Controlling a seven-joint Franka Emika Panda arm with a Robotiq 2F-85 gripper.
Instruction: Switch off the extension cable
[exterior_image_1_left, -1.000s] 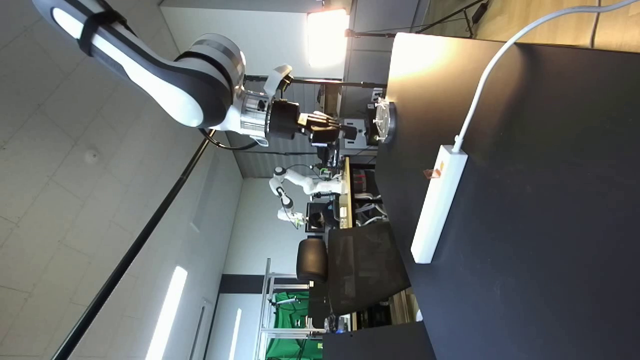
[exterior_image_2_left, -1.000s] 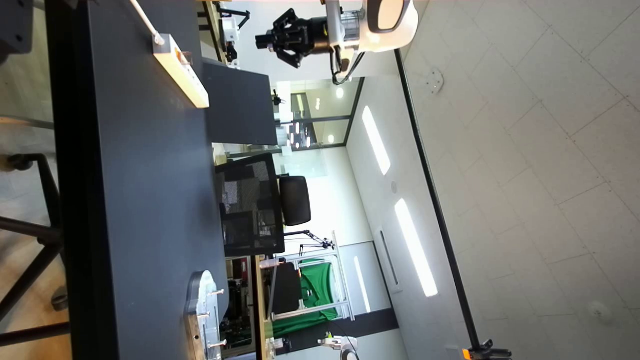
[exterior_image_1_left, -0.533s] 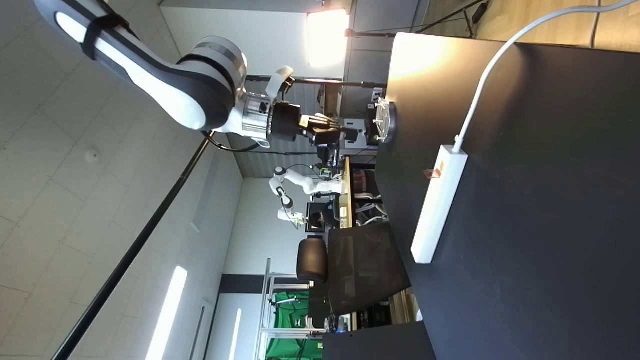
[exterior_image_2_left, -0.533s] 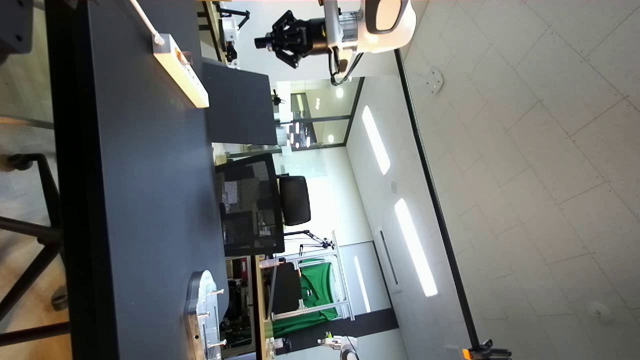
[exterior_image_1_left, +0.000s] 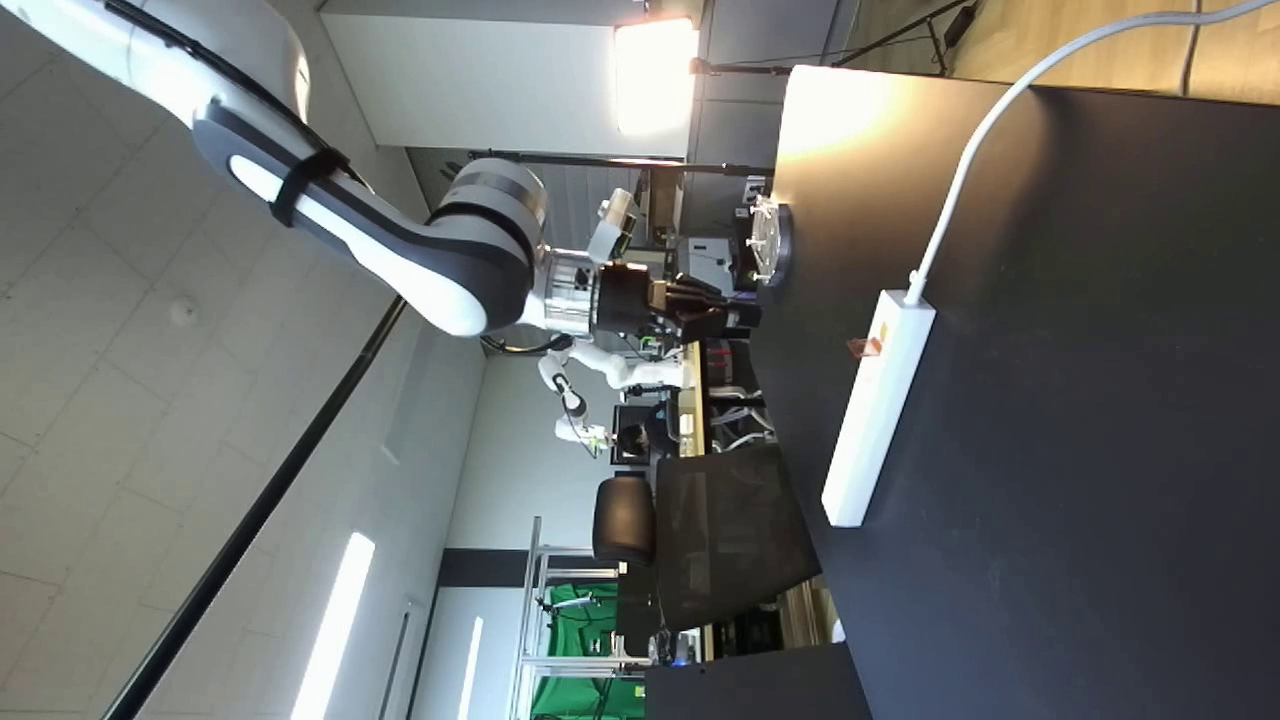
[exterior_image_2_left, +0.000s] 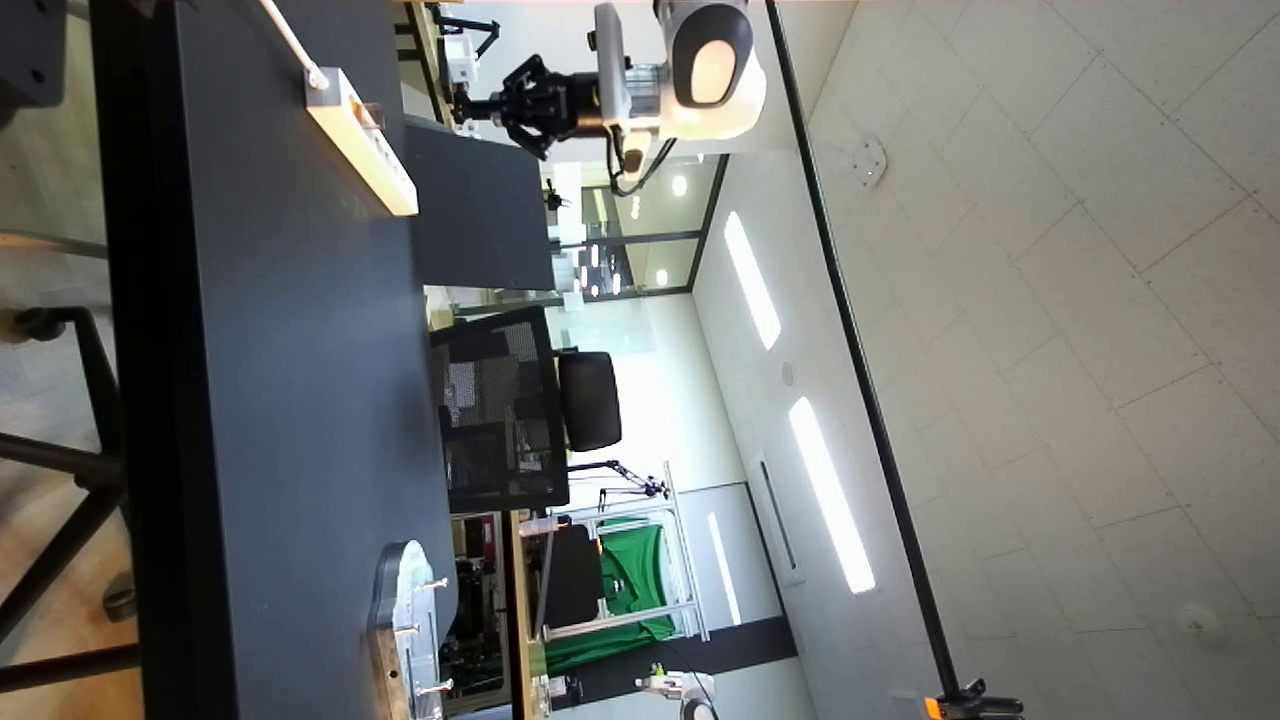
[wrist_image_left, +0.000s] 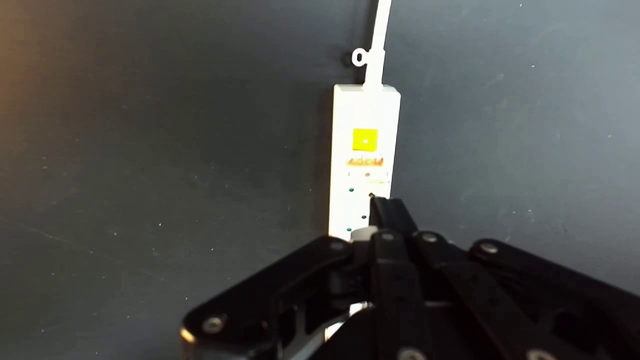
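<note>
The extension cable is a long white power strip (exterior_image_1_left: 872, 425) lying on the black table in both exterior views (exterior_image_2_left: 365, 155). It also shows in the wrist view (wrist_image_left: 345, 200), its lower part hidden behind my fingers. A red-orange label (exterior_image_1_left: 866, 347) sits near the cord end; in the wrist view this orange bar (wrist_image_left: 365, 161) lies beside a yellow square (wrist_image_left: 365, 140) that looks like the switch. The white cord (wrist_image_left: 381, 25) leaves that end. My gripper (exterior_image_1_left: 757, 315) is shut and empty, pointing at the table. In an exterior view, the gripper (exterior_image_2_left: 470, 108) is above the strip, apart from it.
Both exterior views are turned on their side. A clear plate with pegs (exterior_image_1_left: 768, 240) is at the table's (exterior_image_1_left: 1050, 500) far end; it also shows in the other view (exterior_image_2_left: 415, 630). A black chair (exterior_image_2_left: 500, 410) and a lit lamp (exterior_image_1_left: 655, 75) stand beyond.
My arm and gripper have come down towards the table and shifted sideways in the last half second. The power strip and its cord have not moved.
</note>
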